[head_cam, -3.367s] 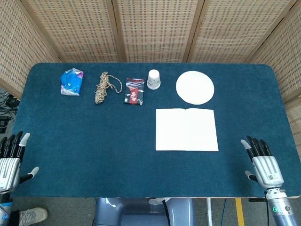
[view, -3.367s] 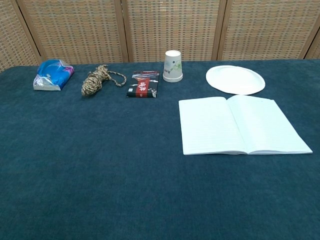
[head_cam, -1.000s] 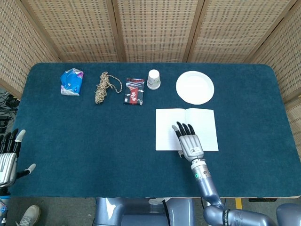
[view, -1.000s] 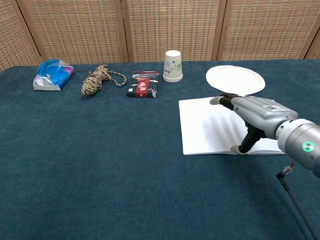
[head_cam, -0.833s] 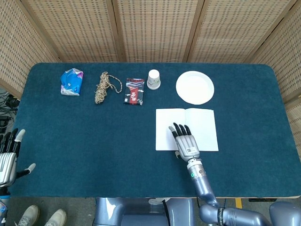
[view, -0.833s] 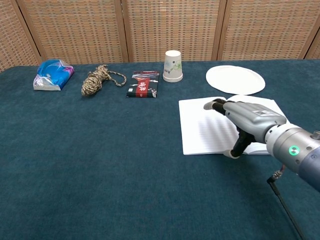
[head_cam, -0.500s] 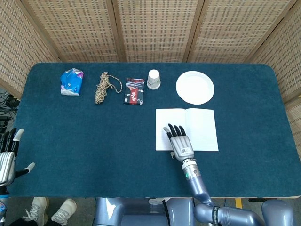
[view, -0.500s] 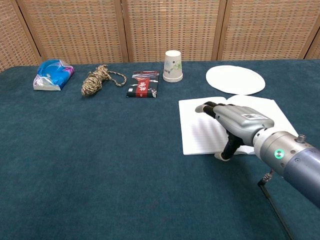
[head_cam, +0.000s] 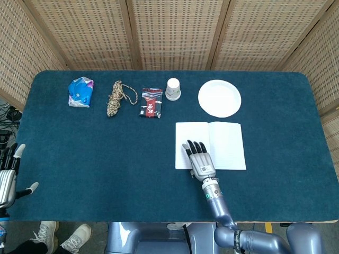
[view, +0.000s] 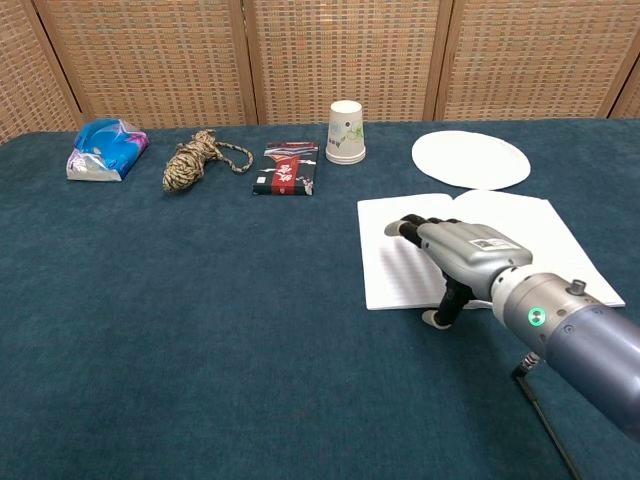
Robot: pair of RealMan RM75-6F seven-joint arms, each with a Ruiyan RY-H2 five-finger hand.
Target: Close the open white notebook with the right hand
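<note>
Left hand [head_cam: 6, 180] at near left table edge, fingers apart, empty. Right hand [head_cam: 197, 157] flat, fingers extended, holding nothing, over left page of notebook [head_cam: 228, 146]; thumb at page's near edge. Notebook lies open right of centre on table [head_cam: 106, 159], plate [head_cam: 219, 98] behind it.

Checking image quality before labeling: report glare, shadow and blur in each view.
Head view: even light, no glare, all sharp, white notebook pages near washed out. Chest view: soft shadow under the right hand on the page, forearm large but sharp.
</note>
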